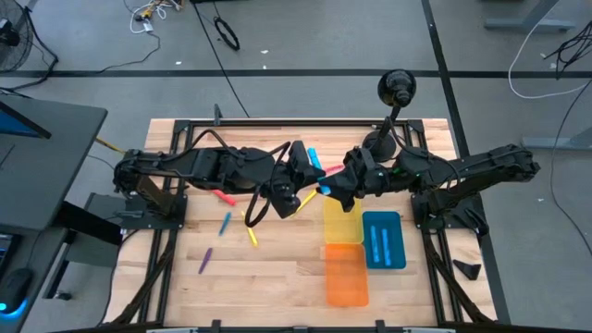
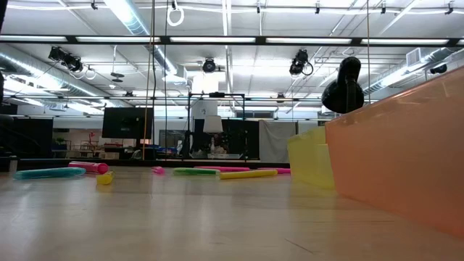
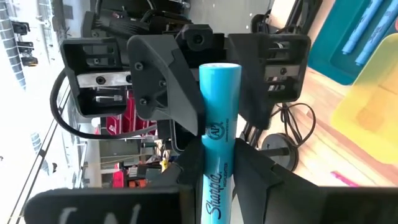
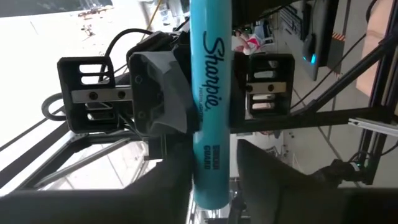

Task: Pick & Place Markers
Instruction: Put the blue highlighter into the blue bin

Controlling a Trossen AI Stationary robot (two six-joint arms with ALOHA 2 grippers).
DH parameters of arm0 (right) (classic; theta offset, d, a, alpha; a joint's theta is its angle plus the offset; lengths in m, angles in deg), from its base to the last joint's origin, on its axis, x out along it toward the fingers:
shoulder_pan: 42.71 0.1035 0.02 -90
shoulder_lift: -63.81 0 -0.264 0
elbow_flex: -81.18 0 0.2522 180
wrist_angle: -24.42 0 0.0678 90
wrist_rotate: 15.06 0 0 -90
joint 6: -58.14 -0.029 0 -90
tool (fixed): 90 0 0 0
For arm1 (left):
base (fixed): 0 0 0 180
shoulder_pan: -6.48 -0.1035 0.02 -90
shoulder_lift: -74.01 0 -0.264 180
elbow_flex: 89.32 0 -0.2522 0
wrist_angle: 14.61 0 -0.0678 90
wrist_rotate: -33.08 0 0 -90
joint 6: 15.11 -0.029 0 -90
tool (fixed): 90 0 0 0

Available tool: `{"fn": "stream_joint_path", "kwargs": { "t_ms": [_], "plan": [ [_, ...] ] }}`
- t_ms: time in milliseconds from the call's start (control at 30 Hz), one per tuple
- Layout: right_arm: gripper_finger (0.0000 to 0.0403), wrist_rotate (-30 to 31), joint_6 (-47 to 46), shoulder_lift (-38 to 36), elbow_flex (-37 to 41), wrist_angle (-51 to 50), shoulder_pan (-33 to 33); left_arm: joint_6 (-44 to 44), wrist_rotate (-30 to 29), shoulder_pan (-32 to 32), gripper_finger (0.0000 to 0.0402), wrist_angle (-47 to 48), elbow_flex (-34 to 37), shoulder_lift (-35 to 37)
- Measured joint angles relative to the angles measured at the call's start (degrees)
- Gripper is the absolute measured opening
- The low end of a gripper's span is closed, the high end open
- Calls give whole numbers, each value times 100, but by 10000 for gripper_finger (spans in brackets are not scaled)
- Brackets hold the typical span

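Mid-air handover above surface centre: left tool (image 3: 214, 186) clamped on the blue marker (image 1: 317, 165), right tool (image 4: 211, 168) at its 3 o'clock with jaws half-closed around the other end; best to confirm right grip before left releases, then blue tray (image 1: 396, 261).

Wooden table (image 1: 277, 277); markers (image 1: 226, 223); trays (image 1: 346, 274).

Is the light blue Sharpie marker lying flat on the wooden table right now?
No, the light blue Sharpie marker is up in the air, gripped by the left gripper, with the right gripper around its other end.
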Motion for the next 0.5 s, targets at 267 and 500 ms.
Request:
{"fn": "stream_joint_path", "kwargs": {
  "t_ms": [267,500],
  "plan": [
    [56,-1,126,0,0,-47,-2,4,4,-2,92,163,0,0],
    [59,-1,85,0,0,-23,-2,27,-261,-1,173,270,0,7]
  ]
}}
